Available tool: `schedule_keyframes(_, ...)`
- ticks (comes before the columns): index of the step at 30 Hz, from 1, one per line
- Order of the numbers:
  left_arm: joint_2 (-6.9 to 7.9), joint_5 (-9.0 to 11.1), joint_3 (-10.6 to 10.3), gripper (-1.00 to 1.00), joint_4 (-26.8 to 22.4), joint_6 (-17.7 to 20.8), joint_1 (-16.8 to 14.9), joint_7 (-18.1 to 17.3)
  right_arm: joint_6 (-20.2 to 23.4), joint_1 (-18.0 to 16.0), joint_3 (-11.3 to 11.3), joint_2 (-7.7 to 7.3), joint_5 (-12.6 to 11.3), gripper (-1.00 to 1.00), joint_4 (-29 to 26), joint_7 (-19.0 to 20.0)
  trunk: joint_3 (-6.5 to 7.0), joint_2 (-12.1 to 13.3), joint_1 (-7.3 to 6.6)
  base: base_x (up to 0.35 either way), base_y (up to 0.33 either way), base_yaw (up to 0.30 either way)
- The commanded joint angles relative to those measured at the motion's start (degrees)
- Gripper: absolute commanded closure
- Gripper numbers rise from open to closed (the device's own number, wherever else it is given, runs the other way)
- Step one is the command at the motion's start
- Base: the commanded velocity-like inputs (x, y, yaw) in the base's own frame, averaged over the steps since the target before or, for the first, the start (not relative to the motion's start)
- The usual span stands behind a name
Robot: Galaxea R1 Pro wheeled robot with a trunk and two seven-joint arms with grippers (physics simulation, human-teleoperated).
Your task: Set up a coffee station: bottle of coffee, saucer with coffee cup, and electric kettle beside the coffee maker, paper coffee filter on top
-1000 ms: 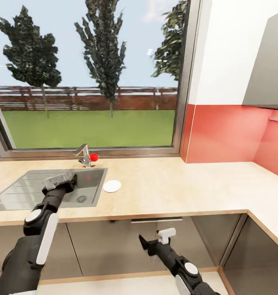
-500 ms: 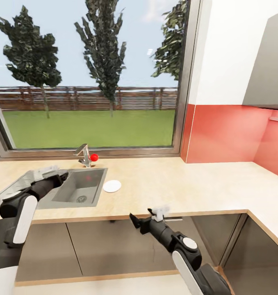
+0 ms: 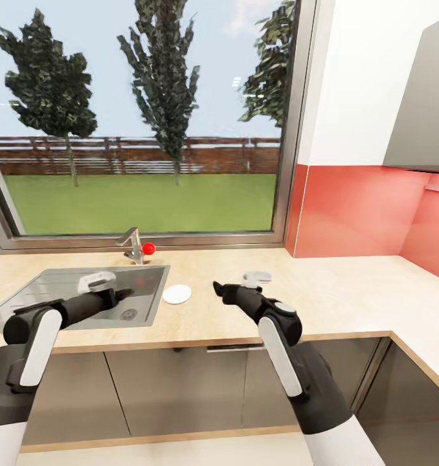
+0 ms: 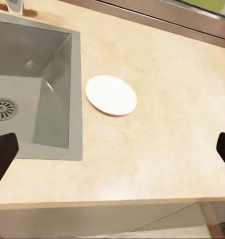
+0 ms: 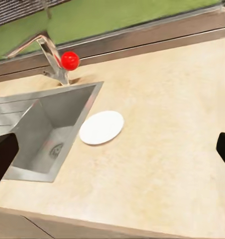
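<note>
The saucer lies flat on the tabletop, just beside the sink. My right hand hovers near it, released and empty; my left hand, also released, hangs over the sink.

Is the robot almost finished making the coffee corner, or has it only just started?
Only just started, it seems. The saucer lies on the countertop beside the sink, with no cup on it. Both pincers are open and hold nothing: the right pincer hangs over the countertop near the saucer, the left pincer over the sink. Coffee maker, bottle, filter, cup and kettle all remain to be arranged.
</note>
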Motion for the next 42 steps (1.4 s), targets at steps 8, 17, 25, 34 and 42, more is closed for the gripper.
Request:
schedule_keyframes(8,0.13,-0.2,-2.2,-1.0,0.0,1.1,0.3,-1.6,0.7,-1.3,-2.2,0.0,-6.7,-1.0,0.0,-9.5,-0.03,0.0,0.02,0.0,0.0,0.0)
schedule_keyframes(17,0.15,-0.1,-2.5,-1.0,0.0,1.3,2.3,-1.7,2.8,-1.1,-2.7,-0.88,-13.8,-1.0,0.2,-10.0,-0.03,0.0,0.02,0.084,0.005,0.0)
schedule_keyframes(25,0.15,0.0,-2.5,-1.0,0.0,1.5,3.5,-1.7,3.1,-1.0,-2.7,-1.19,-14.1,-1.0,0.3,-10.0,-0.03,0.0,0.02,0.316,0.086,0.0)
schedule_keyframes(34,0.15,0.0,-2.5,-1.0,0.0,1.5,3.7,-1.7,4.3,-0.9,-2.7,-1.29,-14.1,-1.0,0.4,-9.9,-0.03,0.0,0.02,0.323,0.154,0.0)
schedule_keyframes(42,0.09,0.0,-2.5,-1.0,0.0,1.5,3.7,-1.8,8.1,-0.6,-2.7,-2.04,-14.1,-1.0,0.4,-9.9,-0.03,0.0,0.02,0.308,0.203,0.0)
